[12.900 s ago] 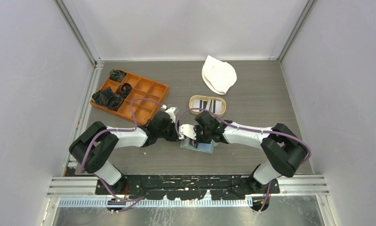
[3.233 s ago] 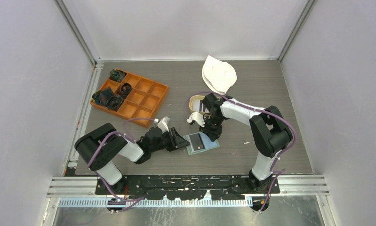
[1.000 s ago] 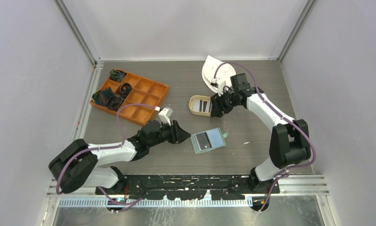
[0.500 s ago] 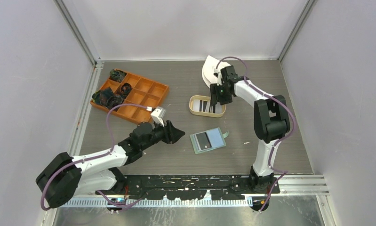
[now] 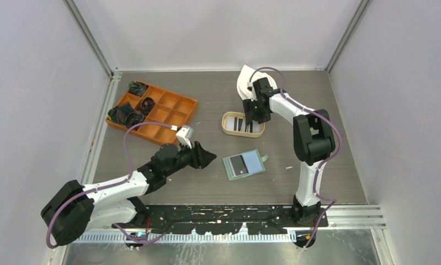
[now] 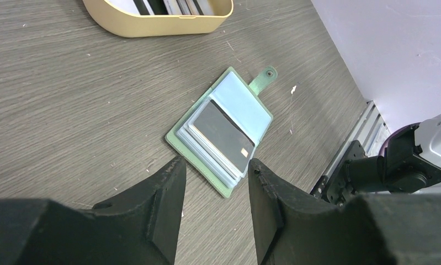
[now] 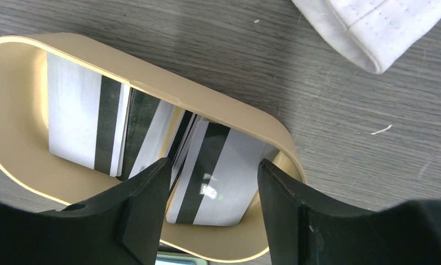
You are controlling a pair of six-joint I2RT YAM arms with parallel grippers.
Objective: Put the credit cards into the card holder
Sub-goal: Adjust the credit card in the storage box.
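The card holder lies open on the table, sage green with pale blue pockets; a black card sits in its top pocket. More credit cards, white with black stripes, stand stacked in the oval tan tray. My right gripper hangs over the tray's right end, open, its fingers either side of a striped card without touching it. My left gripper is open and empty just left of the holder, fingertips near its green edge.
An orange compartment box with dark cord bundles sits at the back left. A white cloth lies behind the tray, its hem in the right wrist view. Side walls close the table in.
My right arm has moved back from beside the tray to above its right end, jaws a little wider. My left arm has drawn back slightly, its gripper still beside the holder.
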